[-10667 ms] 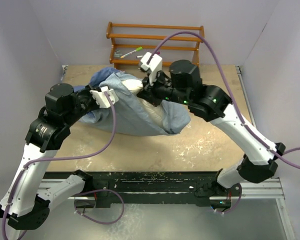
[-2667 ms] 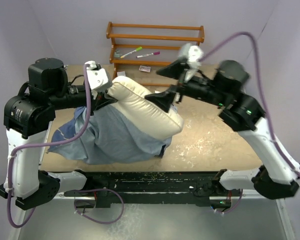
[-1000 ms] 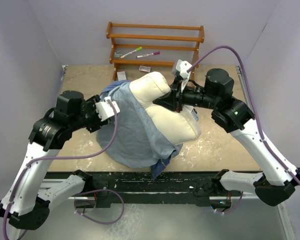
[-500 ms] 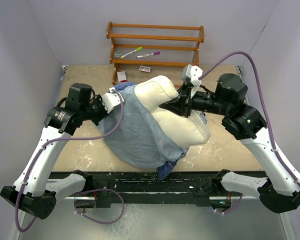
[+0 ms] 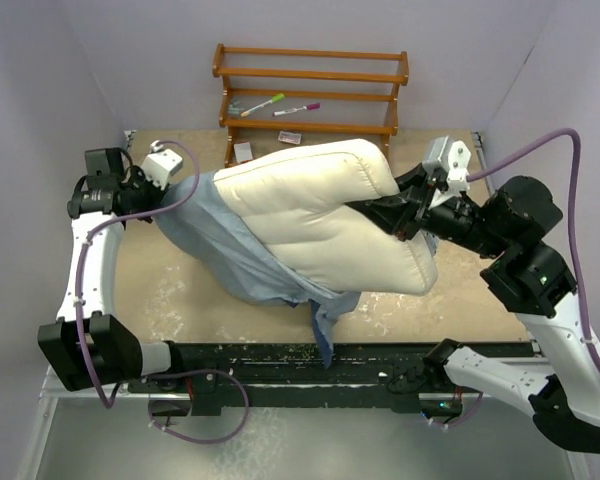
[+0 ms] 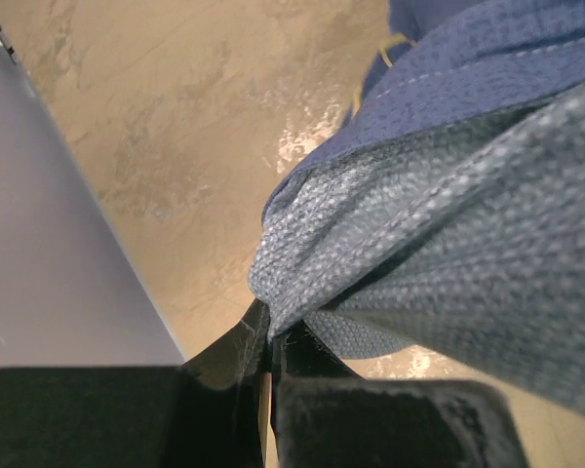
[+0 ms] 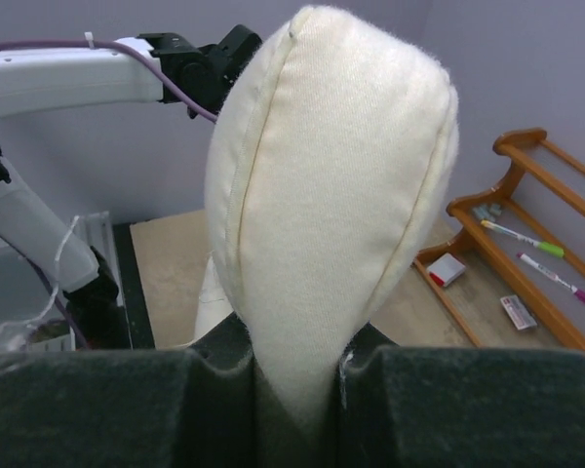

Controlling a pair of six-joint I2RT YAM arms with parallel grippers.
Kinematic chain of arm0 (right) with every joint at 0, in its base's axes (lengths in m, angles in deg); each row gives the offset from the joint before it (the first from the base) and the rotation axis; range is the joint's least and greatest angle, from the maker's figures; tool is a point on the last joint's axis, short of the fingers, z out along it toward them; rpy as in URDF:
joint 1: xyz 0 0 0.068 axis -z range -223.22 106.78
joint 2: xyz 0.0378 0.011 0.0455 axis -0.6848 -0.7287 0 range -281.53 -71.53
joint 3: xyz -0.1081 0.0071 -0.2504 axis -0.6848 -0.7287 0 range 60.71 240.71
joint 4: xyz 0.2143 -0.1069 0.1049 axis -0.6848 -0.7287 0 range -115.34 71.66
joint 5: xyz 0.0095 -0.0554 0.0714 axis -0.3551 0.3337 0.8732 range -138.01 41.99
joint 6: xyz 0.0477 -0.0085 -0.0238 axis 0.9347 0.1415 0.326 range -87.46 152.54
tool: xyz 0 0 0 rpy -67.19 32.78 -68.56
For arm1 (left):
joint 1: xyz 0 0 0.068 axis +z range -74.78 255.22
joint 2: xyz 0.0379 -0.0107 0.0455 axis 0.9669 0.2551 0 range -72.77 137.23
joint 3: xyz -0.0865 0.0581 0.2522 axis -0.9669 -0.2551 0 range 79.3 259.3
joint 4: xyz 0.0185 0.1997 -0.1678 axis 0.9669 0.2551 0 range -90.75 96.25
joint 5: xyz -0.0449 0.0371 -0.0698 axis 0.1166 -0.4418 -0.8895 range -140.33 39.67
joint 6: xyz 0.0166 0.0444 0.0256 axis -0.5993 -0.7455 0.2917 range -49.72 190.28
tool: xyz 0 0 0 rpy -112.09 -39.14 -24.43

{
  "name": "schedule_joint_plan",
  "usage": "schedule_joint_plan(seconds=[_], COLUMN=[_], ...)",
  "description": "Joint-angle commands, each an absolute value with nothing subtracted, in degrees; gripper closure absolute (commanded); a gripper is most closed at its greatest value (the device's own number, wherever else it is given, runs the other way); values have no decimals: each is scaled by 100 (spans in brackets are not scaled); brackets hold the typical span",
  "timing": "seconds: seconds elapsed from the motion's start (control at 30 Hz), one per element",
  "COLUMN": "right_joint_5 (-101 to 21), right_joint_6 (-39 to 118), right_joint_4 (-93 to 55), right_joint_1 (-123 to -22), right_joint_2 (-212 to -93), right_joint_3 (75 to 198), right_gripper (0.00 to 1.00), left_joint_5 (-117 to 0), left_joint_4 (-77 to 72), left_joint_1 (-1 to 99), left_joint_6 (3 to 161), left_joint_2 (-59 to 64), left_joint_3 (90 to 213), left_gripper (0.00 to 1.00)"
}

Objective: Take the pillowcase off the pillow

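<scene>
The cream pillow (image 5: 320,225) is held up over the table's middle, most of it bare. My right gripper (image 5: 385,212) is shut on its right end; the right wrist view shows the pillow (image 7: 322,195) pinched between the dark pads. The pillowcase (image 5: 215,240), pale grey-blue side out, still wraps the pillow's left and lower part and hangs over the table's front edge. My left gripper (image 5: 158,196) is shut on the pillowcase's far left edge; the left wrist view shows the cloth (image 6: 448,214) clamped at the jaws (image 6: 269,351). No bear face or strap shows.
A wooden rack (image 5: 310,90) stands at the back with markers (image 5: 263,104) and small cards on its shelves. The tan table (image 5: 450,290) has purple walls on both sides. The rack also shows in the right wrist view (image 7: 526,263).
My left gripper has pulled the pillowcase far to the left and my right gripper has pulled the pillow to the right. Much more bare pillow shows than half a second ago.
</scene>
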State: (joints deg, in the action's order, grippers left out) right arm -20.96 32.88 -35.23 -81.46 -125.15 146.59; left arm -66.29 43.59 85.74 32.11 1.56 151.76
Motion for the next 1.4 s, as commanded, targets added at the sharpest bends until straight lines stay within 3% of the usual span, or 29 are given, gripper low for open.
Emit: schedule_joint_plan(seconds=[0.0,0.5,0.63,0.77,0.9,0.93,0.97,1.0,1.1,1.13,1.37], right_joint_5=[-2966,-5393,-5474,-5574,-6511,-6936,-7380,-7835,-8849,-9049,-9997], right_joint_6=[3421,3071,2924,2799,2414,2278,2155,2017,1738,1666,848], right_joint_4=[-1230,-1405,-1718,-2124,-2731,-2980,-3253,-3426,-3735,-3722,-3526], right_joint_1=[-8142,-8152,-8147,-8153,-8149,-8147,-8146,-8150,-8149,-8153,-8150], right_joint_2=[-11880,-11340,-11301,-11417,-11667,-11770,-11875,-11966,-12083,-12071,-12559], right_joint_3=[14850,14896,14893,15019,15197,15242,15245,15185,14843,14684,14754], right_gripper=[100,100,100,100,100,100,100,100,100,100,100], left_joint_5=[-6264,-6251,-6225,-6736,-7571,-7784,-8024,-8272,-8615,-8646,-9012], left_joint_4=[3686,3149,3219,3570,4380,4646,4919,5235,5812,5894,6304], left_joint_1=[9118,10376,10499,10501,10475,10444,10395,10313,9984,9867,9605], left_joint_6=[2901,2204,2202,2444,3097,3224,3299,3339,3481,3519,3672], left_joint_2=[360,835,886,692,794,872,947,1024,1099,1070,836], left_joint_3=[15167,15236,15384,15665,16662,16935,17185,17419,17791,17837,18143], left_gripper=[100,100,100,100,100,96,82,56,6,0,1])
